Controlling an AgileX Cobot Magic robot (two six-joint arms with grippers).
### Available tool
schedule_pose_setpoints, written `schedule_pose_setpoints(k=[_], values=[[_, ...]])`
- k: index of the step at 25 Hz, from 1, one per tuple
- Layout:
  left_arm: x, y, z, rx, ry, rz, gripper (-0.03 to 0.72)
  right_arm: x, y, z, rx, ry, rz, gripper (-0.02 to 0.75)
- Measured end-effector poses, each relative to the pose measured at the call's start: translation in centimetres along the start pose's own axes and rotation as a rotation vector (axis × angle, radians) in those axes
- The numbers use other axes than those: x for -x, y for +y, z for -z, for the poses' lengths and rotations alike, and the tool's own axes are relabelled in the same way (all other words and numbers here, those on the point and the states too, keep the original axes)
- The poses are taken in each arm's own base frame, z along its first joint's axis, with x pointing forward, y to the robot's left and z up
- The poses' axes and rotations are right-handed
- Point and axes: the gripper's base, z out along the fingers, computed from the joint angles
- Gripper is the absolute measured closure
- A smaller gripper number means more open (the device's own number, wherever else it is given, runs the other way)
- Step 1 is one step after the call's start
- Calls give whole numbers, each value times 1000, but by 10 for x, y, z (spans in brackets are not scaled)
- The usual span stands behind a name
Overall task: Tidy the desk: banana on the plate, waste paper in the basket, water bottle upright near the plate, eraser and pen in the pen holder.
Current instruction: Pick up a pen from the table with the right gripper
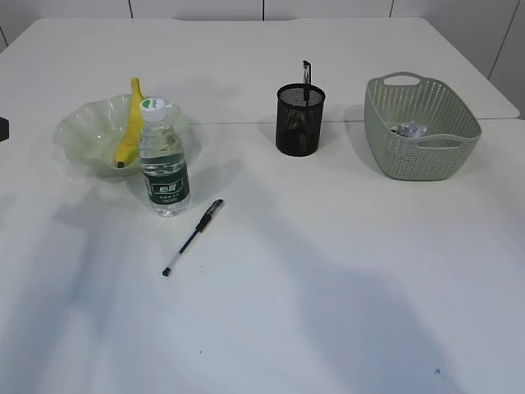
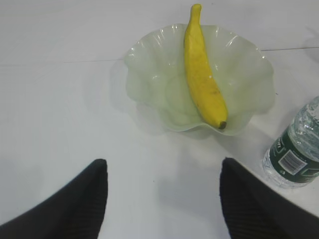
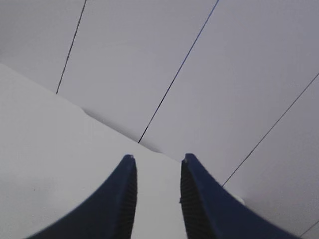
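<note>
Inspector: Count, largest first. One white table (image 1: pixel 328 312). One grey-green perforated basket (image 1: pixel 420 156) at far right, holding one crumpled piece of waste paper (image 1: pixel 408 129). One pale green ruffled plate (image 1: pixel 82 135) at far left, with one banana (image 1: pixel 128 123) lying across it, its stem over the far rim. One water bottle (image 1: pixel 164 160), upright, just right of the plate and nearer the camera, touching or almost touching its rim. One black mesh pen holder (image 1: pixel 300 120) in the middle, with one dark pen clip (image 1: pixel 306 72) standing above its rim. One pen (image 1: pixel 193 238) lying loose on the table, near the bottle, capped tip toward the far right.

Clerk: And the grippers?

Inspector: Two, neither in the exterior view. The left gripper (image 2: pixel 163 172) hangs over bare table on the near side of the plate, jaws wide apart, nothing between them. The right gripper (image 3: pixel 157 167) has its jaws narrowly parted, empty, pointed at the table's far edge and the panelled wall (image 3: pixel 199 64).

Clerk: Anything obscured?

Inspector: The mesh hides what else sits in the holder; I cannot make out an eraser anywhere. In the left wrist view the bottle is cut off at the right edge, showing only its lower part and label. A dark object (image 1: pixel 3 128) at the far left edge is cropped beyond identifying.
</note>
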Motion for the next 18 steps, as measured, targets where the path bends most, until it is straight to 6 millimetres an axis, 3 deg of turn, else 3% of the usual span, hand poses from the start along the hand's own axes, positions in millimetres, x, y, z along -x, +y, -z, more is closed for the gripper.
schedule_pose_setpoints(k=[4,8,13,18], values=[[0,-1,0,-11,-3,0,192,27,-34,52,-31,-57,7,506],[0,-2,0,-22,-5,0,193,36,-58,101,-32,-45,34,506],[1,-4,0,-43,-10,0,193,22,-68,152,24,2,48,506],[1,-5,0,-53,-13,0,193,-13,-69,209,62,-43,-1,506]])
